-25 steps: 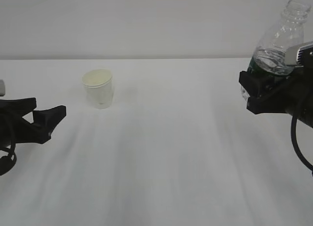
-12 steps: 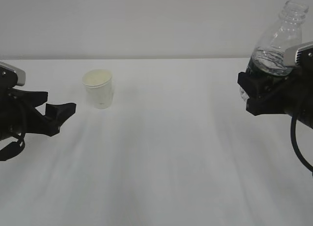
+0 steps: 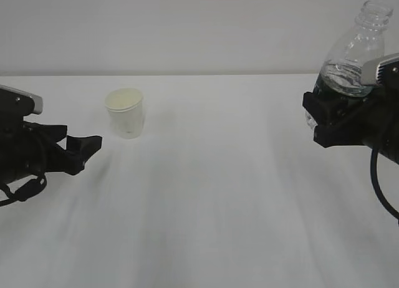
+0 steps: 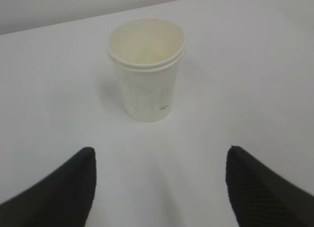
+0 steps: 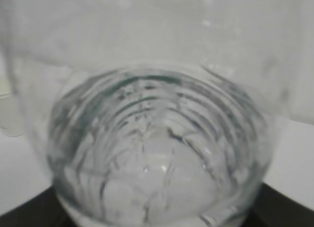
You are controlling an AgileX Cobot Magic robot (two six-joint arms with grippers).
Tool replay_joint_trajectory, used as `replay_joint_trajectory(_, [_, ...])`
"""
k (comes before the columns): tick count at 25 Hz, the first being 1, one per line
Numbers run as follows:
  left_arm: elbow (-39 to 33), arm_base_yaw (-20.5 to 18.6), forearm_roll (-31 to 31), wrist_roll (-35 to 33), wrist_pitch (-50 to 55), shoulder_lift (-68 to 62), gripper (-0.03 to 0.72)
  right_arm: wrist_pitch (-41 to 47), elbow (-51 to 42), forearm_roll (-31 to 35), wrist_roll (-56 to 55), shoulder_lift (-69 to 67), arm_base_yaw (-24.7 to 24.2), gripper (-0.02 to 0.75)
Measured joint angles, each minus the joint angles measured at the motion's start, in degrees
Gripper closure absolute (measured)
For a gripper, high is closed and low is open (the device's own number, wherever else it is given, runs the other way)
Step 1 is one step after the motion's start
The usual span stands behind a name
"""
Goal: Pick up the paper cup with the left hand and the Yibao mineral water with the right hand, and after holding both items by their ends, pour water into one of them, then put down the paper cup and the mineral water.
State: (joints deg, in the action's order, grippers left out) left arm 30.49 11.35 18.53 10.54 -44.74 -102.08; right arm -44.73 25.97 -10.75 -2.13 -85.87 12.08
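The small white tapered paper cup (image 3: 125, 113) is seen standing upright on the white table (image 3: 218, 194), left of centre and toward the far side, mouth up and pale cream inside. The black claw gripper of the left hand (image 3: 80, 152) is placed low at the left edge, its tips aimed right and slightly farther into the scene, toward the cup. The cup lies just beyond and to the right of those tips; a gap of bare table is left between them (no contact). In the left wrist view the cup (image 4: 145, 69) is framed between the two dark fingertips (image 4: 66, 185), ahead of them and a shade left of the midline; the jaws are spread wider than the cup and nothing is held. The cup's long axis is vertical, so a level approach along the table would bring its side wall between the fingers.

The small clear ribbed plastic bottle of Yibao mineral water (image 3: 354, 48) is gripped by the black blocky gripper of the right hand (image 3: 336, 116) at its lower end, raised clear of the table at the far right, neck tilted up and right, uncapped, water pooled low inside. Its base fills the right wrist view (image 5: 157, 153).

The left hand is much the nearer to the cup. Open table lies all round it; the right hand is well apart.
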Motion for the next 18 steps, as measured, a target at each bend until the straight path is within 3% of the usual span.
replay_joint_trajectory(18, [8.6, 0.0, -0.1, 1.8, -0.8, -6.8, 0.104, 0.0, 0.0, -0.2, 0.0, 0.0, 0.0, 0.3])
